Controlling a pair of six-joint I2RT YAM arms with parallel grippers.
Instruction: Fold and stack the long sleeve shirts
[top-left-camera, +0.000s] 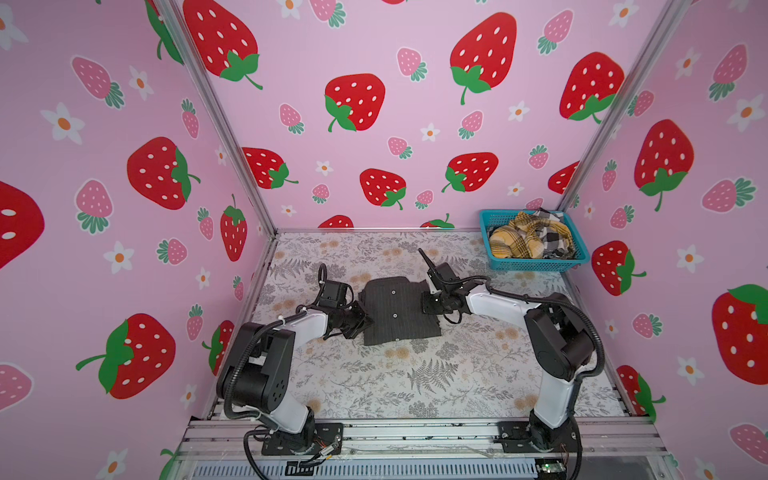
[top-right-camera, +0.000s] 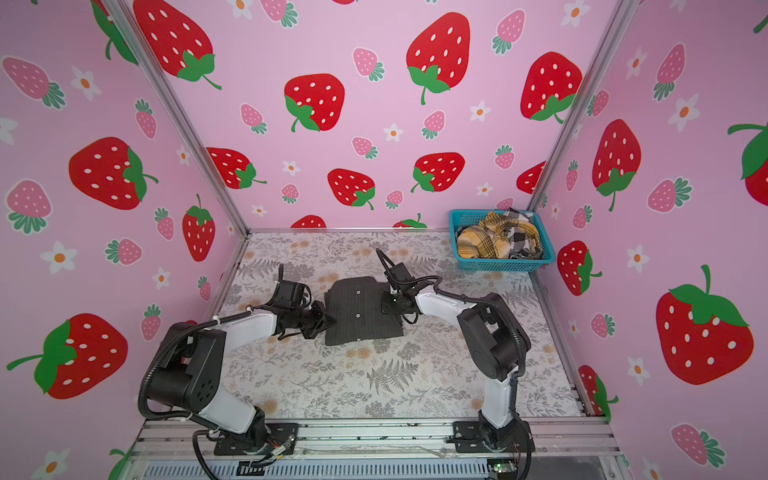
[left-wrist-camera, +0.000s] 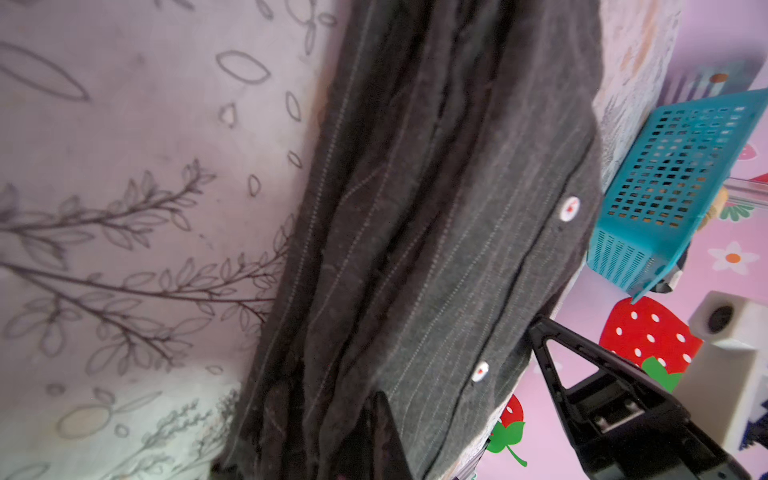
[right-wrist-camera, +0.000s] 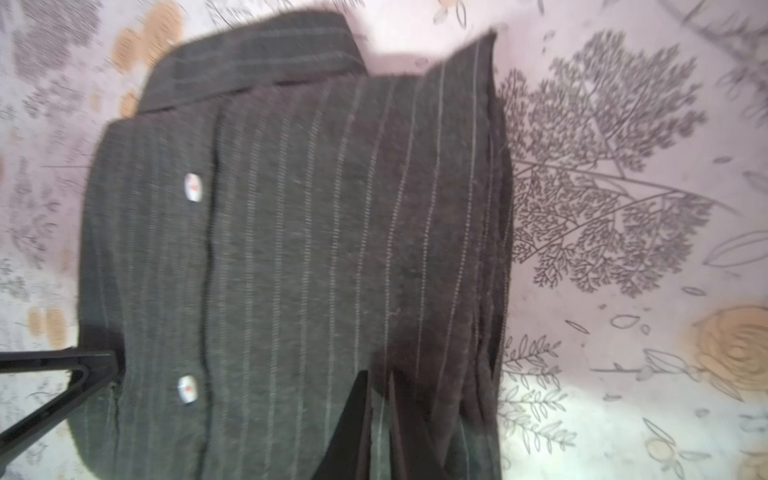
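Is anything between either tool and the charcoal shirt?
Nothing visible. The left tool and the right tool are at opposite edges of the charcoal shirt, touching cloth; the teal basket sits apart in the far right corner.

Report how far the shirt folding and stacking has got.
Done: the charcoal shirt lies folded into a compact rectangle on the table. In hand: the left gripper is shut at its left edge, and the right gripper pinches its right edge. Left: the yellow plaid shirt and the check shirt sit crumpled in the teal basket; no stack yet.
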